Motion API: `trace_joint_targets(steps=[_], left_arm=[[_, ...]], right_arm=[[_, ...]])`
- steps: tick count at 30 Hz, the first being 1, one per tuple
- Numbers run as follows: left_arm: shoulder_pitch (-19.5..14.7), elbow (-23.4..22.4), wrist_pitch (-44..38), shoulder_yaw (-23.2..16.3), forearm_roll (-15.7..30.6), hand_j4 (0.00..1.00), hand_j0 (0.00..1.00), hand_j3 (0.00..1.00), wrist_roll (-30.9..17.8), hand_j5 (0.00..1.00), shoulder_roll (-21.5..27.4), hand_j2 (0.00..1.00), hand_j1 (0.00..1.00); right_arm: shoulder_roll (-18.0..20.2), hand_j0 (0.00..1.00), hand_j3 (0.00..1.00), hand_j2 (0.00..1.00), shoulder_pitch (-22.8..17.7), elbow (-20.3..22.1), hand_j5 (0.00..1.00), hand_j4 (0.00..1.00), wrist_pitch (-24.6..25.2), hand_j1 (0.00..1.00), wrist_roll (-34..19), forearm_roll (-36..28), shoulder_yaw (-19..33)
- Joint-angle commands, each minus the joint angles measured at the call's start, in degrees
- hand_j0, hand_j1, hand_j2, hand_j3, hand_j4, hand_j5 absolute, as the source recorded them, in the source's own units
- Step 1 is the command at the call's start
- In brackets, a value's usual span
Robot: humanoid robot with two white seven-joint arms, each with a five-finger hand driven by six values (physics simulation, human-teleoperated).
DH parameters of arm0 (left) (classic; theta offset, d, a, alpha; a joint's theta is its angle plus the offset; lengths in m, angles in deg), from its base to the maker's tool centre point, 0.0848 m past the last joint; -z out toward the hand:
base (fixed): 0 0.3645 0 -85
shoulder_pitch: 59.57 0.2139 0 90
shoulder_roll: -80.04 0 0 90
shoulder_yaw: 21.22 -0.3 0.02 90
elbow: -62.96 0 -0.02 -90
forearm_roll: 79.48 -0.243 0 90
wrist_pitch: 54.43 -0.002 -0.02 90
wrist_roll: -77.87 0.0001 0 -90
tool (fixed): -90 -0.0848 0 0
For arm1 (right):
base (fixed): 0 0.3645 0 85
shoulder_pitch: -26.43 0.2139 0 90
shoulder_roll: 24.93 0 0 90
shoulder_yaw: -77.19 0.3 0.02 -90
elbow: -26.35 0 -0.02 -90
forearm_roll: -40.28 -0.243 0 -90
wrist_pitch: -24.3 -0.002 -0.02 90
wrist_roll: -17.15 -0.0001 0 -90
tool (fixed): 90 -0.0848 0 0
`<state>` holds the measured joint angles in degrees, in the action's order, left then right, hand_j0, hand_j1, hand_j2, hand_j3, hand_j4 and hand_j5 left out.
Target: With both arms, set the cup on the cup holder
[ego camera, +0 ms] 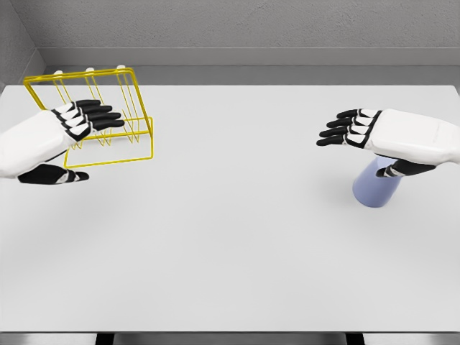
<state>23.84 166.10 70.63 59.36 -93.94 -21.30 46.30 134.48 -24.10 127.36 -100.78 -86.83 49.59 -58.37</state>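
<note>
Two hands up, fingers extended, holding nothing. Cup at right of frame, under right hand, thumb near its top. Rack upper left, behind left hand. Advice: lower right hand, wrap cup wall squarely before lifting; left hand steady rack.

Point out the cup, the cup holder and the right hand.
cup [374,191]: head view, on its lavender side wall below the right hand.
cup holder [136,100]: head view, on a yellow wire at its right side.
right hand [353,129]: head view, on the knuckles of its spread fingers.
</note>
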Motion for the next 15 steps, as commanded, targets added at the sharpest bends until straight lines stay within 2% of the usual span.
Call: trace_joint_targets(steps=[1,9,11,13,15], left_arm=[[0.00,0.04,-0.05,0.10,0.40,1.00,1.00,1.00,0.03,1.00,-0.27,1.00,1.00],[-0.26,0.04,-0.05,1.33,0.40,1.00,1.00,1.00,0.03,1.00,-1.59,1.00,1.00],[-0.26,0.04,-0.05,1.42,0.40,1.00,1.00,1.00,0.03,1.00,-1.59,1.00,1.00],[-0.35,0.04,-0.05,1.42,0.40,1.00,1.00,1.00,0.03,1.00,-1.59,1.00,1.00],[-0.26,0.04,-0.05,1.42,0.40,1.00,1.00,1.00,0.03,1.00,-1.59,1.00,1.00]], right_arm=[[0.29,1.00,1.00,1.00,0.00,-0.03,1.00,1.00,0.08,1.00,-0.08,-0.34,0.03],[0.29,1.00,1.00,1.00,0.26,-0.47,1.00,1.00,0.08,1.00,0.10,-0.78,0.12],[-0.59,1.00,1.00,1.00,-0.88,-0.29,1.00,1.00,0.08,1.00,-0.17,-0.61,3.01],[-0.94,1.00,1.00,1.00,-3.25,0.06,1.00,1.00,0.08,1.00,-5.26,-1.48,6.62],[-2.44,1.00,1.00,1.00,-3.78,-0.03,1.00,1.00,0.08,1.00,-6.59,-1.93,6.97]])
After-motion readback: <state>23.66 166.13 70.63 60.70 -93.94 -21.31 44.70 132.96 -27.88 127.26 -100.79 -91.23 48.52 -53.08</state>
